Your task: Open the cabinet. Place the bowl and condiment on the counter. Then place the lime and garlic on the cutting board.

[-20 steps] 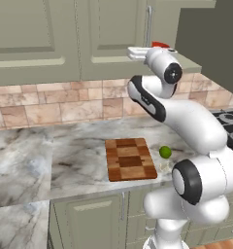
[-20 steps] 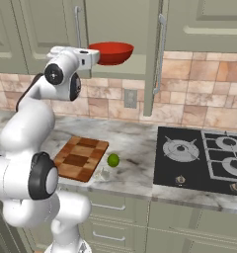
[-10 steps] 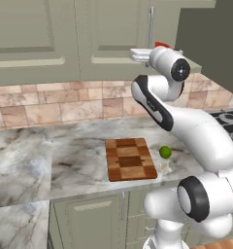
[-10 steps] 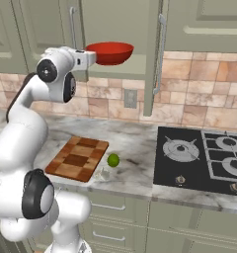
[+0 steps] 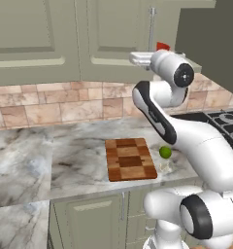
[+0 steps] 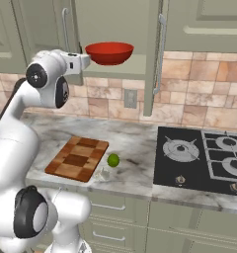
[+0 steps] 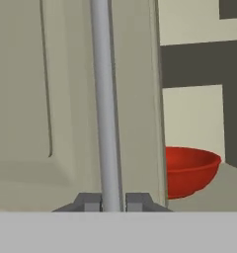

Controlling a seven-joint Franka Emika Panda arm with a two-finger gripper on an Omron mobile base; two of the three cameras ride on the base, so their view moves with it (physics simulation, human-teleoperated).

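My gripper is shut on the long silver bar handle of the cabinet's left door, with a fingertip on each side of the bar. In the base views the hand is at the lower end of that handle. The cabinet's right door stands open, edge-on. Inside, the red bowl sits on the shelf. The chequered cutting board lies on the counter. The lime and the whitish garlic lie just right of the board. The condiment is hidden.
A black gas hob is set into the counter to the right of the lime. A tiled backsplash with a wall socket runs behind. More green wall cabinets hang to the left.
The hand stays on the handle, and the bowl, lime and board have not moved. The arm's lower links have swung outward and down.
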